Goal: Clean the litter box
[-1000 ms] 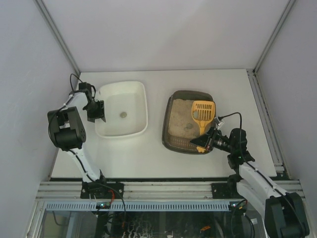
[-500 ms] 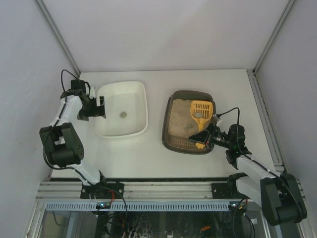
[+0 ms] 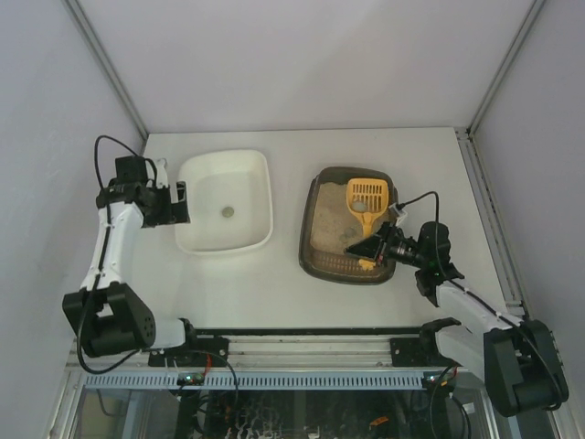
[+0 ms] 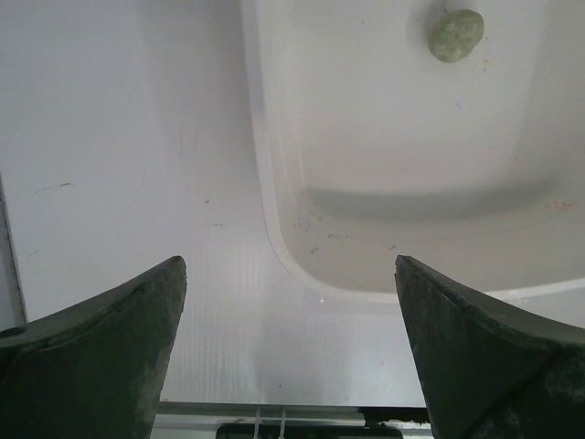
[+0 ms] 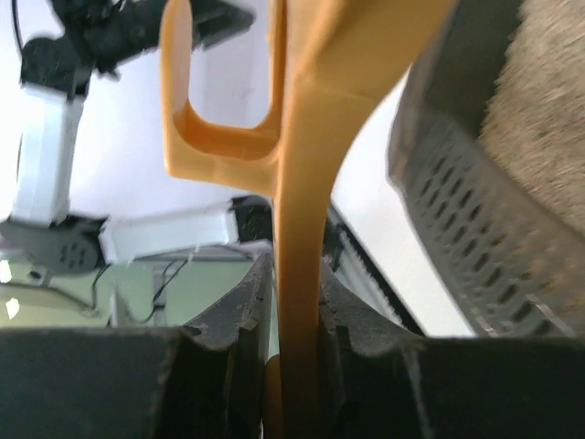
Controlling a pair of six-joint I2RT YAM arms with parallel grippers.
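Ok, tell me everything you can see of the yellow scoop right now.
The yellow scoop looks like moulded plastic: a slotted head and a flat handle with a loop cut-out. The right end effector is shut on the handle. The head lies over the litter at the far right corner of the litter box, a greyish lump apparently on it.

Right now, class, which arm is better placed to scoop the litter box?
Right: the right gripper is shut on the yellow scoop over the litter box. The left gripper is open at the white tray's edge.
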